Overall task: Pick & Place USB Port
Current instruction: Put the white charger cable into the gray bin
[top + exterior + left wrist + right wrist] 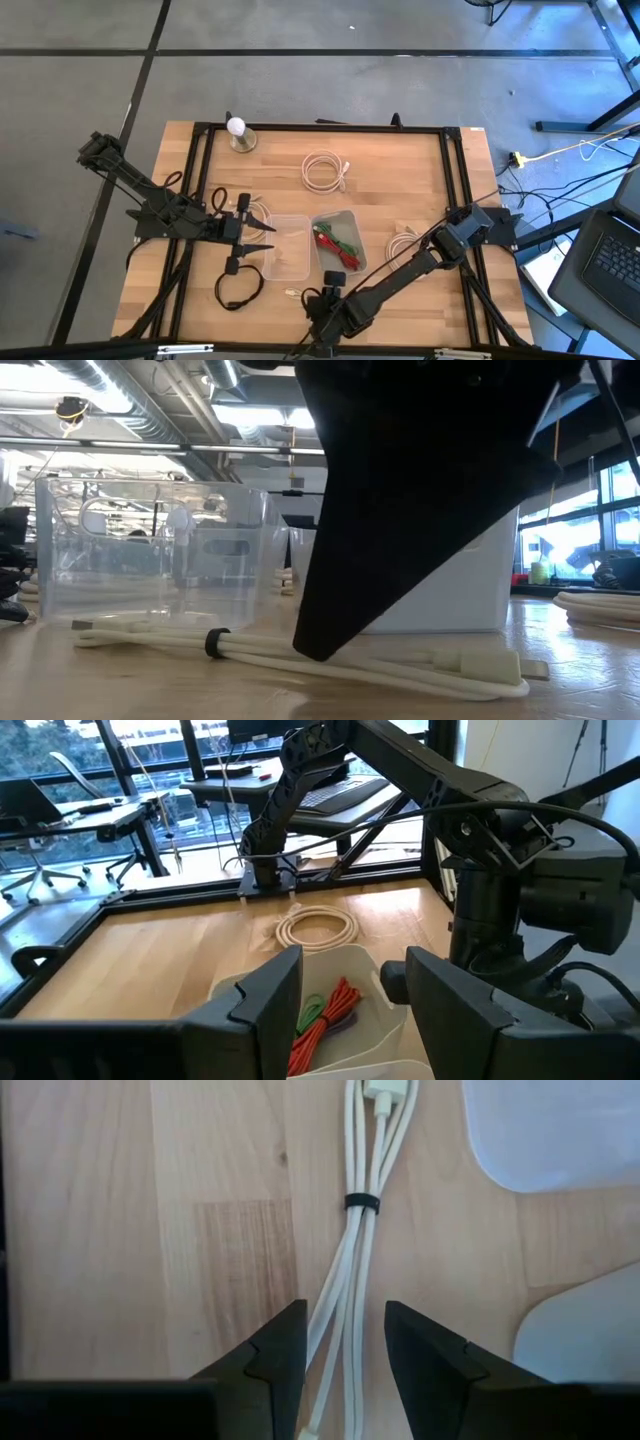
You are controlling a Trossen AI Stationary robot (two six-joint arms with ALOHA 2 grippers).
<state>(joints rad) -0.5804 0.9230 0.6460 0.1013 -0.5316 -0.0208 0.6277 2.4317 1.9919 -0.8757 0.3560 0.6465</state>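
Right gripper (pixel 345 1342) is over the white USB cable (pixel 362 1250) on the bench (pixel 120 1230) by the front edge. Fingers are parted, straddling the bundle and holding nothing; the cable's long axis runs between them. Left gripper (pixel 262 228) waits over the clear bin (pixel 290 262), fingers spread.

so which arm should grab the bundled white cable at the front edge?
Right. The right gripper hangs directly over the white cable bundle, jaws open on either side of it. The left gripper sits over the clear bin, farther from it.
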